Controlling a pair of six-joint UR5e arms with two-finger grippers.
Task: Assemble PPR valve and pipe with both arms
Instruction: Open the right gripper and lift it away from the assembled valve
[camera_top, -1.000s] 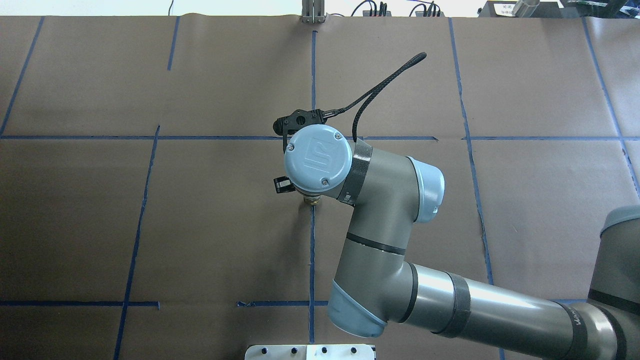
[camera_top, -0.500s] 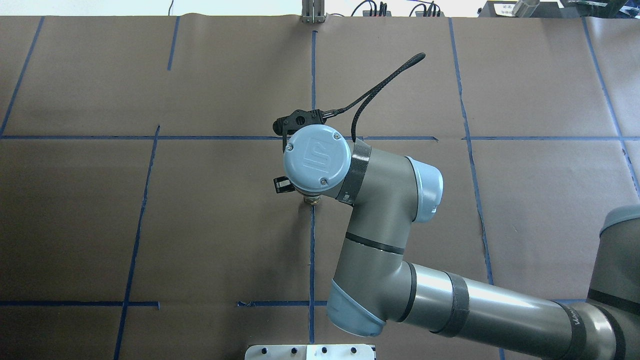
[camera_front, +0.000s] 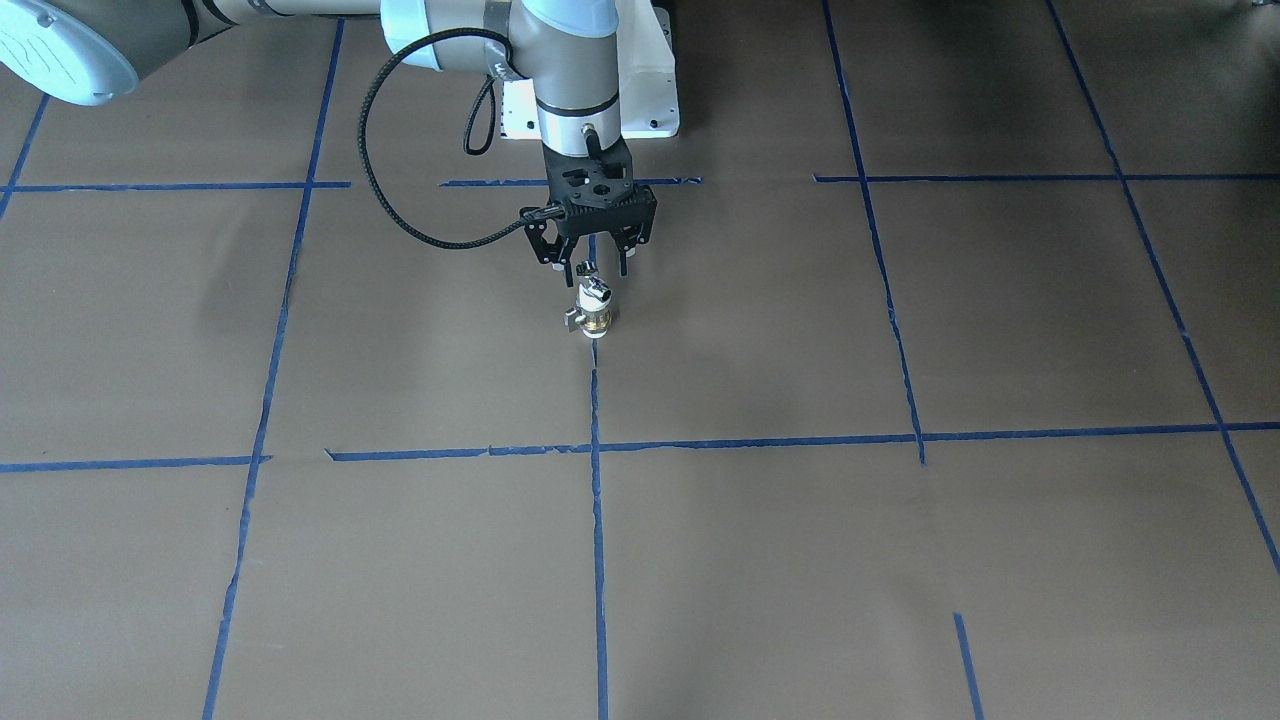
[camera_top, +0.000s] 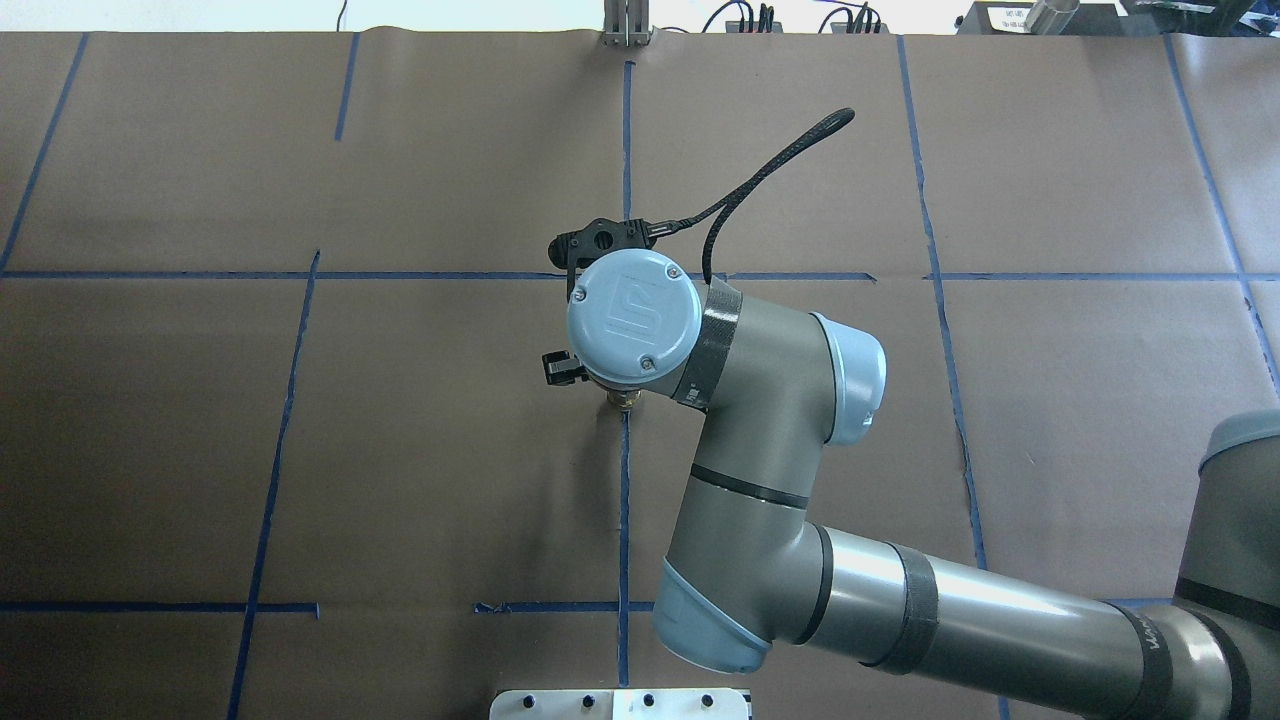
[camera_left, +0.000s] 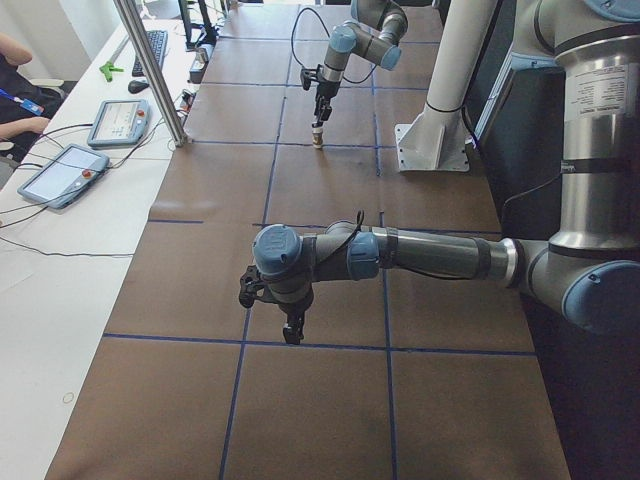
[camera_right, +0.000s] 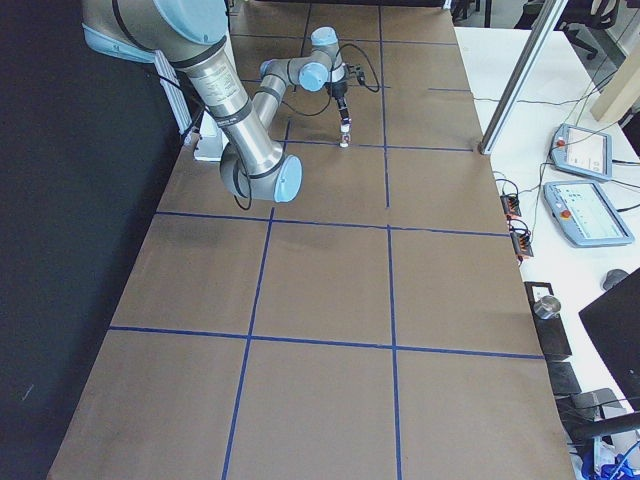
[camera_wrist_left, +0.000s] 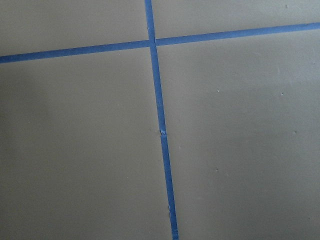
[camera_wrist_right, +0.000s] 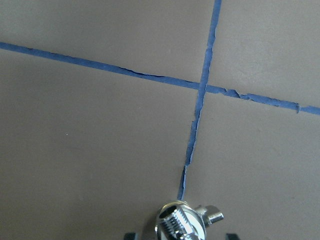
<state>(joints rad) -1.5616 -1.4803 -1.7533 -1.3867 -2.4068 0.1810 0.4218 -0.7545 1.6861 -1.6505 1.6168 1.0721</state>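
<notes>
The PPR valve (camera_front: 593, 314), with a white end, a brass middle and a small side lever, stands upright on a blue tape line. The chrome pipe (camera_front: 597, 289) sits on top of it. My right gripper (camera_front: 590, 265) hangs straight above them, jaws open, fingers apart on either side of the pipe's top. In the right wrist view the pipe's threaded top (camera_wrist_right: 175, 224) shows at the bottom edge. In the overhead view only the brass of the valve (camera_top: 622, 401) peeks out under the right wrist. My left gripper (camera_left: 292, 330) points down well above the table; I cannot tell its state.
Brown paper with blue tape lines (camera_front: 595, 445) covers the table. The white pedestal base (camera_front: 655, 100) stands behind the valve. A black cable (camera_front: 400, 200) loops off the right wrist. The left wrist view holds only a tape crossing (camera_wrist_left: 152, 42). A metal post (camera_left: 150, 70) and tablets stand at the table's far edge.
The right wrist has hardly moved. The black finger part beside the wrist cap has shifted slightly outward and up.
</notes>
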